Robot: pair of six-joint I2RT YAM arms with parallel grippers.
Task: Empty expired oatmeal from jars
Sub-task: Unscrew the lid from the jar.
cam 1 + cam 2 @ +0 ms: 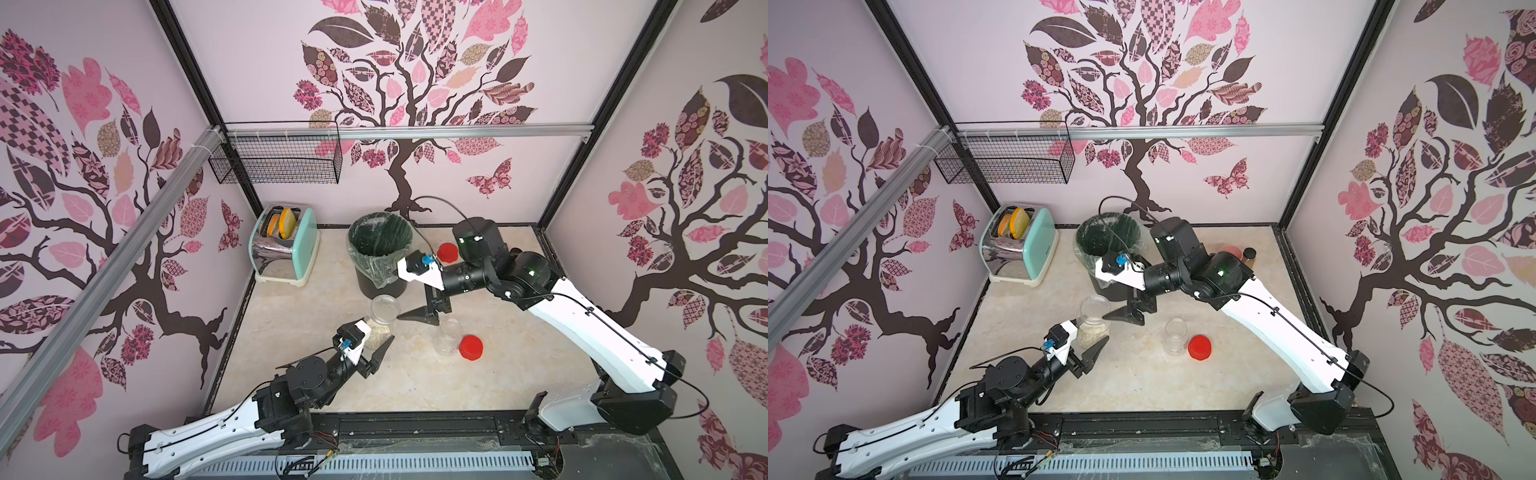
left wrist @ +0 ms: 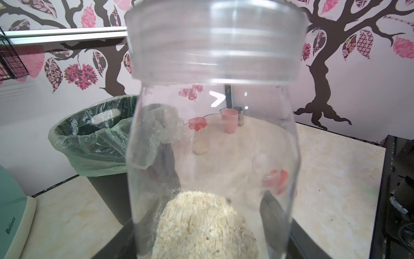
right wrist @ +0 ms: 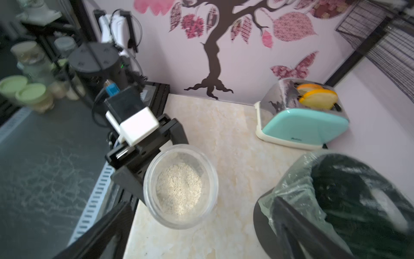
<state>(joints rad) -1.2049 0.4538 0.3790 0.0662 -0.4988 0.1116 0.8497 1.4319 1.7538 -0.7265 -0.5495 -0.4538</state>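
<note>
My left gripper is shut on the lower part of a clear jar, about half full of pale oatmeal. In the left wrist view the jar fills the frame, oatmeal at its base. My right gripper hangs open just right of the jar's mouth, holding nothing; its wrist view looks down into the jar. A second clear jar stands nearly empty at centre-right, a loose red lid beside it. A red-lidded jar is partly hidden behind the right arm.
A black bin with a green liner stands just behind the held jar. A mint toaster sits at the back left, under a wire basket on the wall. A pink cup and a brown bottle stand at the back right.
</note>
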